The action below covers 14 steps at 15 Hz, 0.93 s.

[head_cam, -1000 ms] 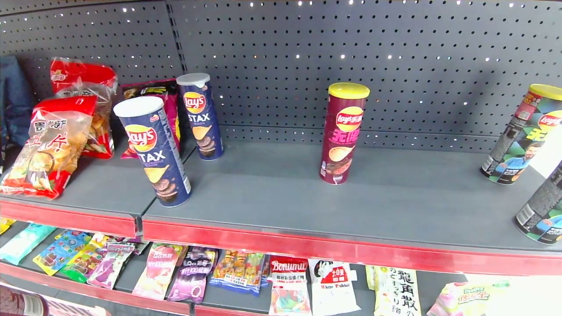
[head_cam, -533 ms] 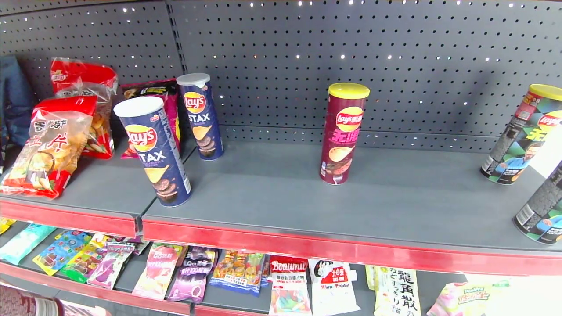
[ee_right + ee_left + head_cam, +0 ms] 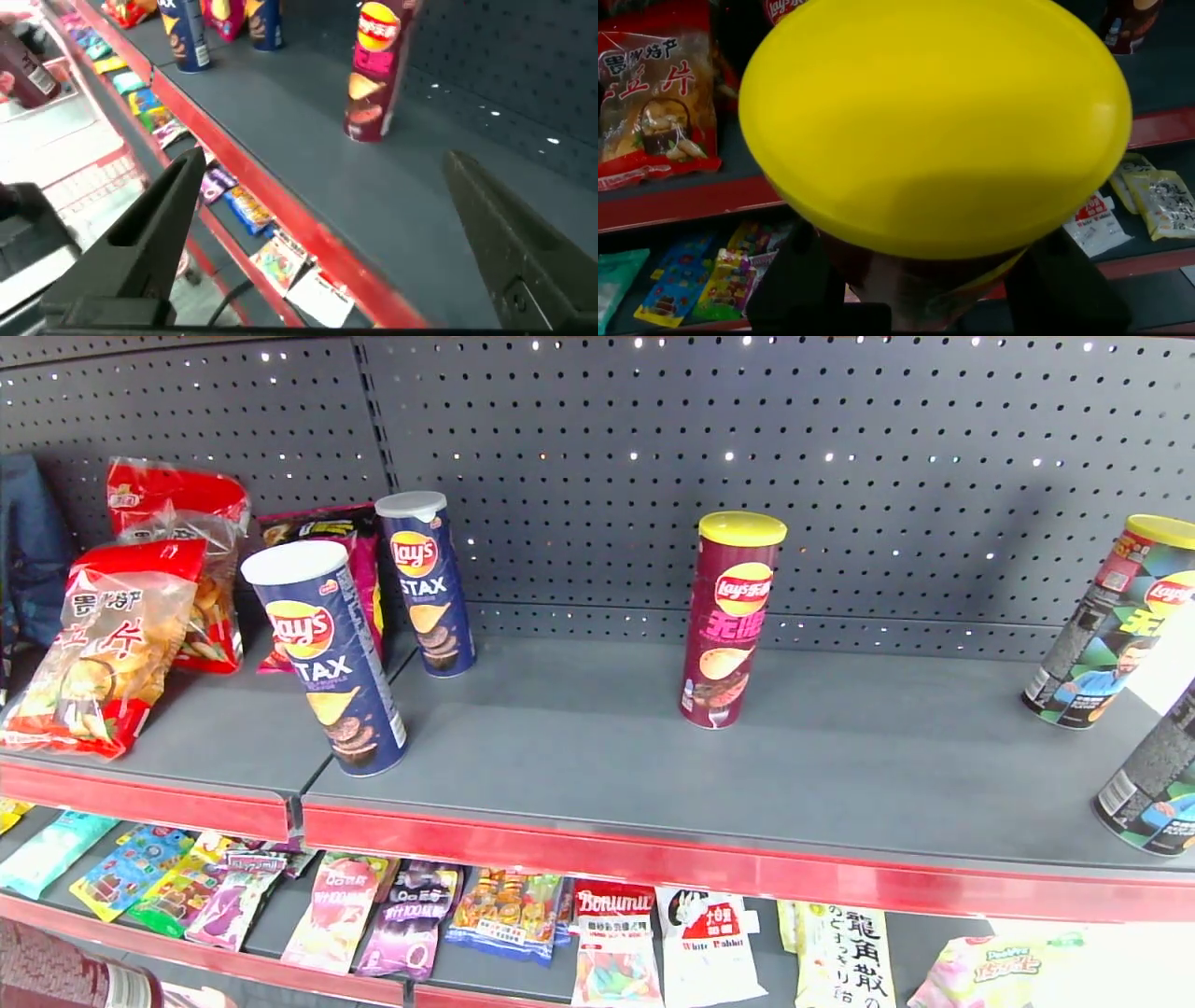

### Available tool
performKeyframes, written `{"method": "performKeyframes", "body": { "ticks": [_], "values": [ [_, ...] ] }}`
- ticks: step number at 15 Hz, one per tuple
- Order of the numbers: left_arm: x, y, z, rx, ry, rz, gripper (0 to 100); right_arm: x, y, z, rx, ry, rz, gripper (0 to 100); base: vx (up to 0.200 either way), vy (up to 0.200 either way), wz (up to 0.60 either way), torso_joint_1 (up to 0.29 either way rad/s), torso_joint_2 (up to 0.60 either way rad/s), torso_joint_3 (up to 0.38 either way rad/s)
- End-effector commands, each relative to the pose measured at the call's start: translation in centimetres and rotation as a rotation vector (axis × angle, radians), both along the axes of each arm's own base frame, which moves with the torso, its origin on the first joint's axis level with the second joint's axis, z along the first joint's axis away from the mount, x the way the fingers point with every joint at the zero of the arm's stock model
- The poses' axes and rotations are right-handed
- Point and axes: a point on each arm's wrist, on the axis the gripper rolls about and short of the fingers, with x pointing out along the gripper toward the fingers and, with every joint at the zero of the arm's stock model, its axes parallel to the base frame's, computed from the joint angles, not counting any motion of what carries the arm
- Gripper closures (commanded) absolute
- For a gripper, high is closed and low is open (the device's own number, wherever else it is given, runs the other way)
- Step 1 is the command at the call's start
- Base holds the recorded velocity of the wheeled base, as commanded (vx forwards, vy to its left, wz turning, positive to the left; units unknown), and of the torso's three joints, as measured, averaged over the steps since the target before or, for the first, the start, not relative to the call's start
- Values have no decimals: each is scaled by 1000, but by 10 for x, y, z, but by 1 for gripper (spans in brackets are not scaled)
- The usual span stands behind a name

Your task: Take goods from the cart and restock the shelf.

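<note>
Held maroon chip can (image 3: 65, 975) shows further into the lower-left corner than 1 s ago, so lift toward shelf (image 3: 579, 756) prob. underway. L gripper (image 3: 924, 280) clamped on it below yellow lid (image 3: 934, 121). R gripper (image 3: 324, 161) wide, empty. Must clear red shelf lip (image 3: 653, 861); bare room mid-frame btw blue can (image 3: 327, 658) & standing maroon can (image 3: 731, 621).

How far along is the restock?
Not done yet, though a maroon can stands upright on the shelf. In hand: left gripper is shut on a yellow-lidded can, not yet set down there. Right gripper open, empty. Left: place that can; much bare shelf remains, so likely more trips.
</note>
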Motion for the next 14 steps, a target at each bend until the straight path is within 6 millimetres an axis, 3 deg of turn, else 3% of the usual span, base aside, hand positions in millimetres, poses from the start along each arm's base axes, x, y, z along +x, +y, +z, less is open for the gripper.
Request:
{"method": "performKeyframes", "body": {
  "ticks": [1, 4, 5, 6, 11, 14],
  "values": [
    [6, -1, 3, 7, 21, 7, 100, 81, 41, 6, -56, 112, 43, 0, 0, 0, 0, 0, 0, 0],
    [7, -1, 6, 10, 21, 8, 100, 132, 75, -10, -48, 68, 50, 0, 0, 0, 0, 0, 0, 0],
    [7, -1, 6, 10, 21, 8, 100, 132, 75, -10, -48, 68, 50, 0, 0, 0, 0, 0, 0, 0],
    [8, -2, 5, 13, 25, 8, 100, 162, 90, -23, -42, 50, 19, 0, 0, 0, 0, 0, 0, 0],
    [12, -3, 14, 17, 21, 5, 100, 197, 104, -33, -46, 72, 3, 0, 0, 0, 0, 0, 0, 0],
    [14, -3, 15, 18, 26, 3, 100, 212, 92, -32, -41, 68, -8, 0, 0, 0, 0, 0, 0, 0]
  ]
}}
